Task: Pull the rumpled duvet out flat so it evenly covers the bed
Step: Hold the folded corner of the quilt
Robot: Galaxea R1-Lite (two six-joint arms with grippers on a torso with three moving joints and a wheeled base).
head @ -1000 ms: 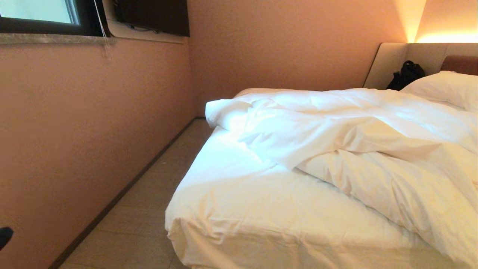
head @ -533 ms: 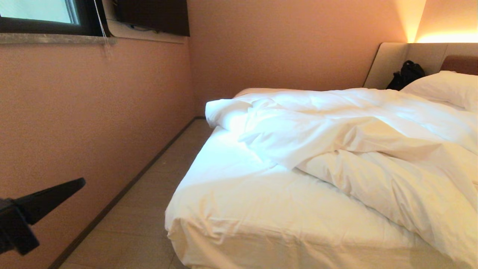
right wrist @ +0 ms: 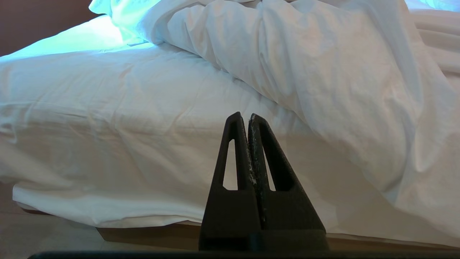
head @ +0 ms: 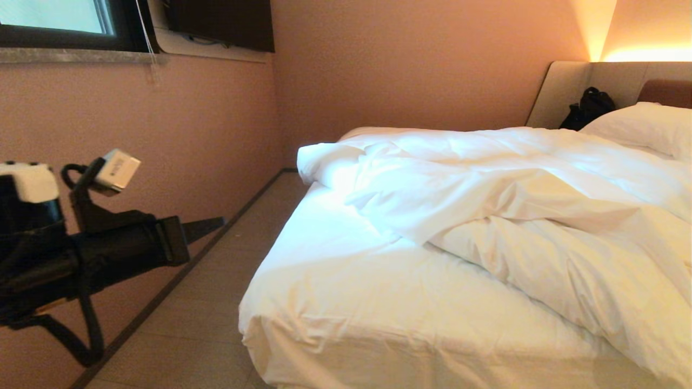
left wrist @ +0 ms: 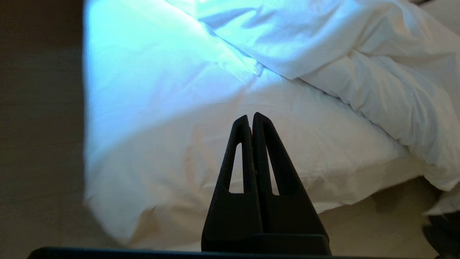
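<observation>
The white duvet [head: 513, 178] lies rumpled in a heap across the middle and right of the bed [head: 351, 286], whose near left corner shows bare sheet. My left gripper [head: 219, 220] is raised over the floor left of the bed, pointing toward it, shut and empty. The left wrist view has this gripper [left wrist: 251, 117] in front of the bare sheet [left wrist: 161, 108], with the duvet [left wrist: 359, 54] beyond. In the right wrist view my right gripper [right wrist: 245, 116] is low by the bed's side, shut and empty, facing the sheet [right wrist: 107, 108] and the duvet's hanging fold [right wrist: 323, 64].
A narrow strip of floor [head: 216, 292] runs between the bed and the pink wall [head: 135, 135]. A pillow [head: 643, 127] and a black bag [head: 589, 108] lie by the padded headboard [head: 567, 86]. A window [head: 54, 16] and a dark screen [head: 221, 21] hang above.
My left arm has moved from the lower left corner into the head view and stretched toward the bed, fingers still shut. The duvet and bed have not moved.
</observation>
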